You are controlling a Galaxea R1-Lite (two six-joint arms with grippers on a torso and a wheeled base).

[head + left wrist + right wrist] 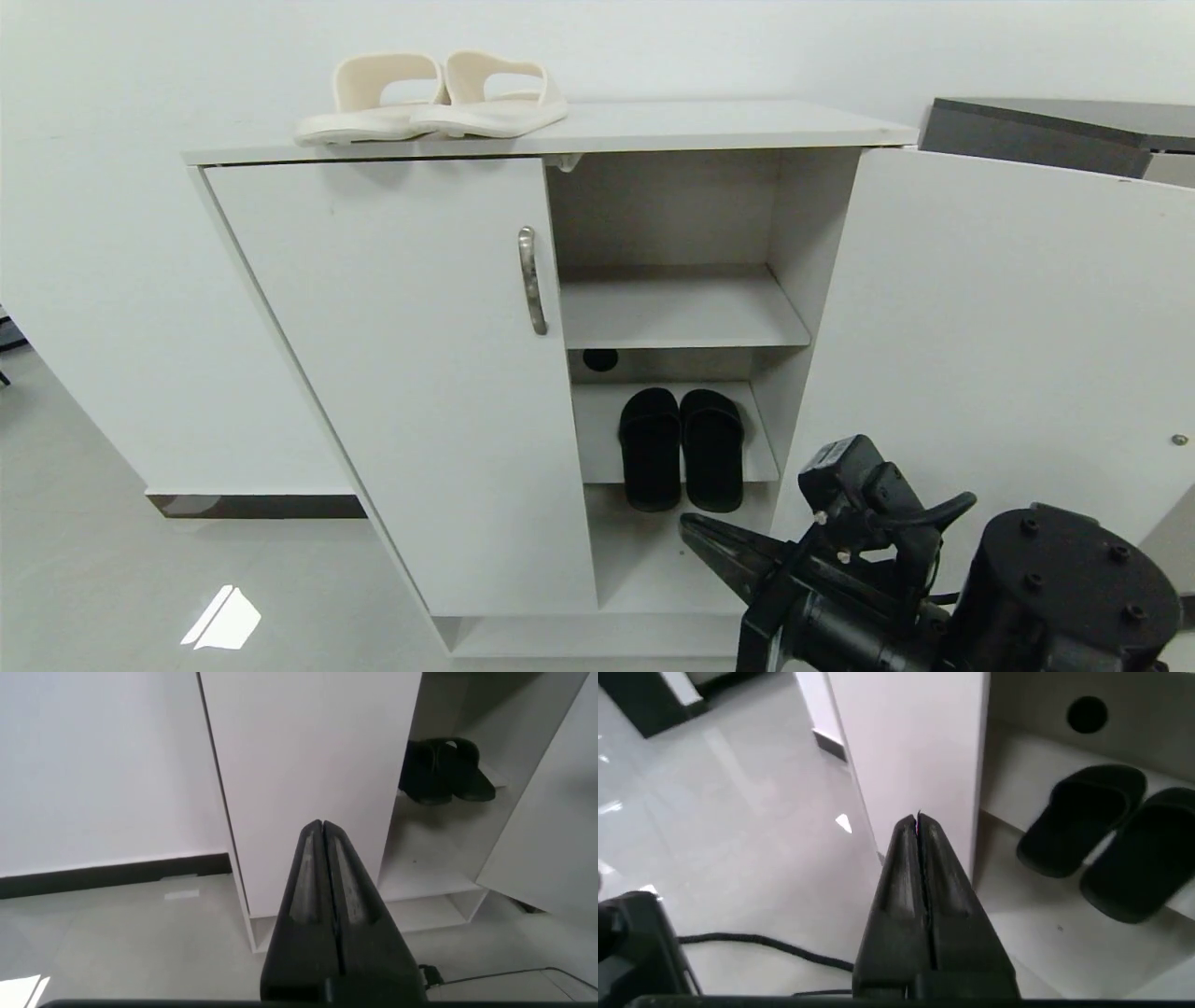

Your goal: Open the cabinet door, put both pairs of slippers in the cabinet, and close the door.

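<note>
One black pair (681, 448) sits on the lower shelf of the cabinet (728, 121), right door (999, 345) open. Cream pair (434, 98) on top, left. Right claw (688, 525), near the open side, and left claw (322, 826) both pressed together, empty.

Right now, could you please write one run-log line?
right white cabinet door: open; black slide slippers: lower shelf; cream slide slippers: cabinet top; left tool: shut; right tool: shut

A plain white painted wall (112, 233) runs across the far side, with a dark brown skirting strip (257, 506) along its foot on the left. The white wooden two-door cabinet (401, 392) stands against this wall. The glossy pale grey floor (93, 560) carries a bright patch of reflected light (221, 618) at near left, and a dark grey flat-topped furniture unit (1036, 140) sits at far right.
</note>
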